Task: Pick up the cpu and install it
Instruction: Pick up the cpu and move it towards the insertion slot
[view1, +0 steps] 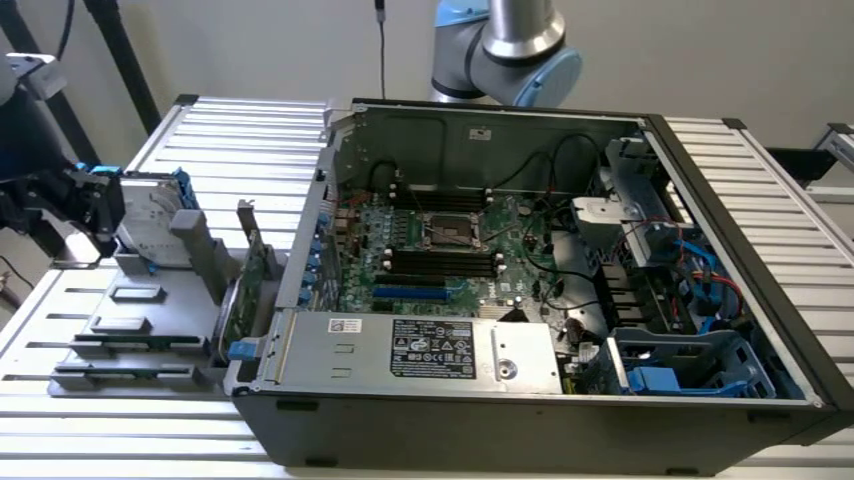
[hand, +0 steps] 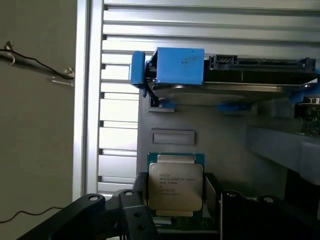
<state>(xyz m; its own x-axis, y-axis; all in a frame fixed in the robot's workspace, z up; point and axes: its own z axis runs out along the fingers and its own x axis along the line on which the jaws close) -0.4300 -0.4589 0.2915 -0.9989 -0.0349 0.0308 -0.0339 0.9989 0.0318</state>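
Note:
The cpu (hand: 175, 186), a small square chip with a dull silver top on a green base, sits between the two black fingers (hand: 141, 192) of my gripper (hand: 176, 197), which press on its opposite edges. It hangs over the grey fixture (hand: 225, 150), close to a shallow empty recess (hand: 173, 137). In the exterior view my gripper (view1: 80, 215) is at the far left, above the fixture (view1: 134, 340) and away from the open computer case (view1: 534, 400). The motherboard's bare socket (view1: 447, 232) lies inside the case, towards its back.
A silver hard drive with blue rails (hand: 225, 80) stands on the fixture just beyond the cpu, also visible as the hard drive (view1: 154, 205). A green circuit card (view1: 247, 270) stands upright beside the case wall. Cables and a drive cage (view1: 681, 370) crowd the case's right side.

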